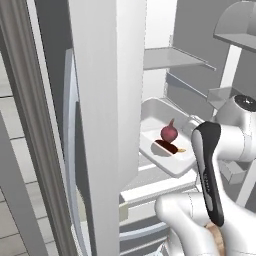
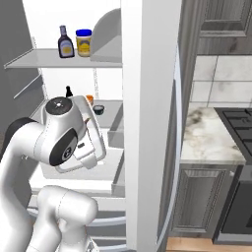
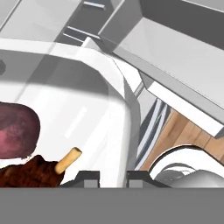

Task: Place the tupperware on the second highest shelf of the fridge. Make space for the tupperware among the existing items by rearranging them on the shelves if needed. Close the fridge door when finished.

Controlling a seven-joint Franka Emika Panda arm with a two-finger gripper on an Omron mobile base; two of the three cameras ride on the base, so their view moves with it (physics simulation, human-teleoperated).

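The tupperware is a white open tub holding a red onion and a dark piece of meat. It hangs low in the fridge opening, just above the drawers. In the hand view my gripper is shut on the tupperware's rim, one fingertip on each side of the wall. My arm hides the gripper in both base views. On the top shelf stand a dark bottle and a yellow jar. The shelf below holds a small black bottle and an orange pot.
Open fridge doors flank the opening, one edge-on on the left and one on the right with grey bins. A shelf sits above the tub. A marble counter and stove lie to the right.
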